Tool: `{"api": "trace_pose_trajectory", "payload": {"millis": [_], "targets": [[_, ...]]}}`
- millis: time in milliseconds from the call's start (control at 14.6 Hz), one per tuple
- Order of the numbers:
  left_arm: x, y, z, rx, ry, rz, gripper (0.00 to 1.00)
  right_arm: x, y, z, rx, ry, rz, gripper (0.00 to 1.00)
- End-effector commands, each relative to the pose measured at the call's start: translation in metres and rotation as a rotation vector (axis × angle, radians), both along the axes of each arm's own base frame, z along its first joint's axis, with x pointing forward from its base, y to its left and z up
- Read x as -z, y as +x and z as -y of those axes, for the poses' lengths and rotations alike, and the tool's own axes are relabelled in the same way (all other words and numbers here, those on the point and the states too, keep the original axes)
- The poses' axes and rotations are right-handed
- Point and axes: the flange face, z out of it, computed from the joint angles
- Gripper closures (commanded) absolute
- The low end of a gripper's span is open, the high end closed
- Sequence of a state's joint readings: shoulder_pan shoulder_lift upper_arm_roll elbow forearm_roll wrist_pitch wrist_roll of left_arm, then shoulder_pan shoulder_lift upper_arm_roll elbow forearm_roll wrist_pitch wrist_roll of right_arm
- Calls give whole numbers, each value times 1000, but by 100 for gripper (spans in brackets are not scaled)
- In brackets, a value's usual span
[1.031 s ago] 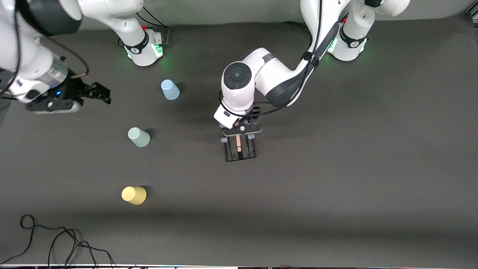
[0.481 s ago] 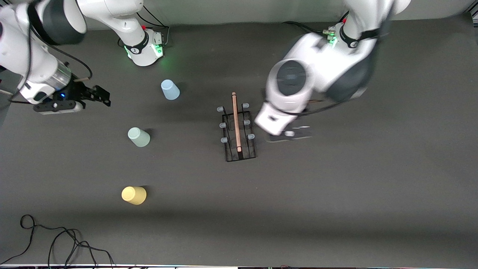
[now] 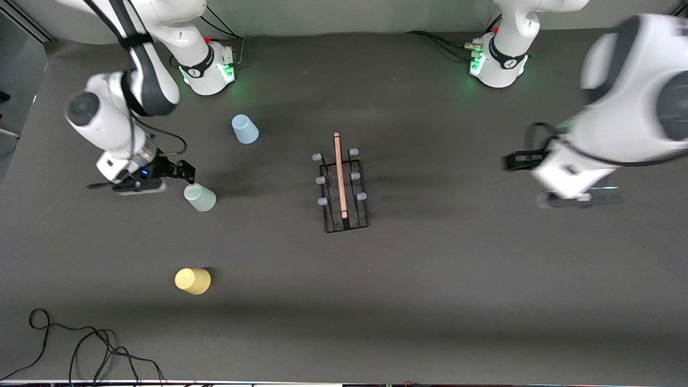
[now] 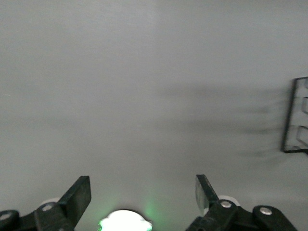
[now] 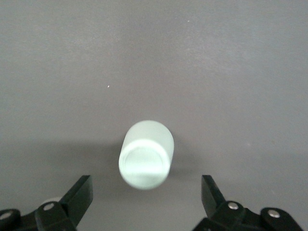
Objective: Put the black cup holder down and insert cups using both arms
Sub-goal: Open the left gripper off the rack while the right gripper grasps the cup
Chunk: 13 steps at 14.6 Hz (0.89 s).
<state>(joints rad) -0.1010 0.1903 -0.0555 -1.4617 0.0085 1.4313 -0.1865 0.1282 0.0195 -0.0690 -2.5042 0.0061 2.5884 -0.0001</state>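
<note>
The black cup holder [image 3: 344, 188] stands at the table's middle, its wooden rod handle [image 3: 339, 174] on top. Nothing touches it. The light blue cup [image 3: 244, 129], pale green cup [image 3: 200, 197] and yellow cup [image 3: 192, 280] stand apart on the table toward the right arm's end. My right gripper [image 3: 184, 172] is open, still well above the green cup; in the right wrist view the green cup [image 5: 146, 154] lies just ahead of the open right gripper [image 5: 147, 192]. My left gripper [image 3: 517, 160] is open and empty over bare table toward the left arm's end; the left wrist view [image 4: 143, 192] shows the holder's edge [image 4: 296, 118].
A black cable [image 3: 80, 344] lies coiled at the table's near edge toward the right arm's end. The arm bases with green lights [image 3: 212, 70] [image 3: 497, 59] stand along the farthest edge.
My left gripper let go of the holder's handle and swung away toward the left arm's end. My right gripper came down toward the green cup. The holder stayed in place.
</note>
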Motion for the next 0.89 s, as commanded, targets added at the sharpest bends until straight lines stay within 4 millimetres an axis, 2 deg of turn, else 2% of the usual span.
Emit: {"api": "trace_pose_trajectory", "payload": {"millis": [0,69,206,344,481,618,687,824], "targets": [[2,-13,-51,58,-1,62,2,38,7,-3,-3,-5,25,0],[6,-14,-66,47,-3,78,2,49,6,-4,-4,-7,31,0],[10,-18,-68,43,-1,86,2,67,4,-4,-5,-11,18,0],[7,-22,-66,46,-1,85,2,72,2,-4,-5,-12,1,0],[7,-35,-59,57,3,83,1,73,0,-3,-2,-14,-31,32],[10,-43,-59,59,5,111,1,60,1,-5,-3,-12,-48,67],[5,-39,-58,64,2,140,1,46,4,-6,-4,-10,-53,76],[-11,-29,-55,69,-3,176,1,-4,17,-10,-6,-2,-51,79]]}}
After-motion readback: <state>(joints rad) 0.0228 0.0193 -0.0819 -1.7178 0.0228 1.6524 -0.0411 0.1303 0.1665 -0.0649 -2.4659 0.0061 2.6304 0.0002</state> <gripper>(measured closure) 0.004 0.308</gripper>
